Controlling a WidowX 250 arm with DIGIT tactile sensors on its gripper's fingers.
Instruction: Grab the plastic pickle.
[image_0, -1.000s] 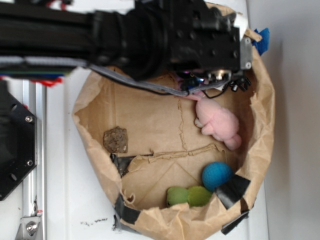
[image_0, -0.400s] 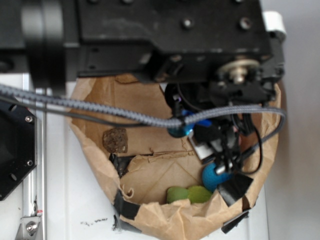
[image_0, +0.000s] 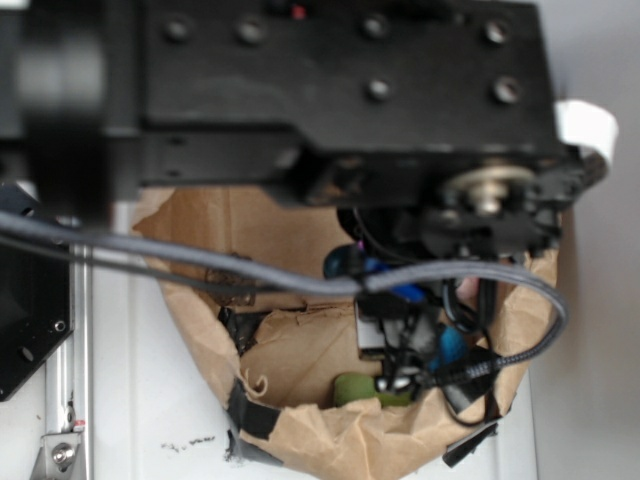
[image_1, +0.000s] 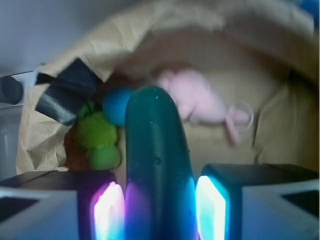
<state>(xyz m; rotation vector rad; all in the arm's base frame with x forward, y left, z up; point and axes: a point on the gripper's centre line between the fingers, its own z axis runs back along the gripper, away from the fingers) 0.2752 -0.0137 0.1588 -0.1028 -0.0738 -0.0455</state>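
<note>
In the wrist view the plastic pickle (image_1: 155, 140) stands dark green and glossy between my two lit fingers, its rounded end pointing away from me. My gripper (image_1: 157, 207) is shut on its lower part, and the pickle hangs above the floor of the brown paper bag (image_1: 150, 25). In the exterior view my black arm (image_0: 330, 100) fills the upper half. It hides most of the pickle and the fingers.
On the bag floor lie a pink plush bunny (image_1: 192, 97), a blue fuzzy ball (image_1: 117, 105) and a light green fuzzy toy (image_1: 97, 137). Black tape (image_1: 65, 97) patches the bag's rim. A metal rail (image_0: 70, 380) runs left of the bag (image_0: 200, 300).
The arm has come up toward the exterior camera and grown larger. It now covers the bunny and most of the blue ball, which showed a second ago.
</note>
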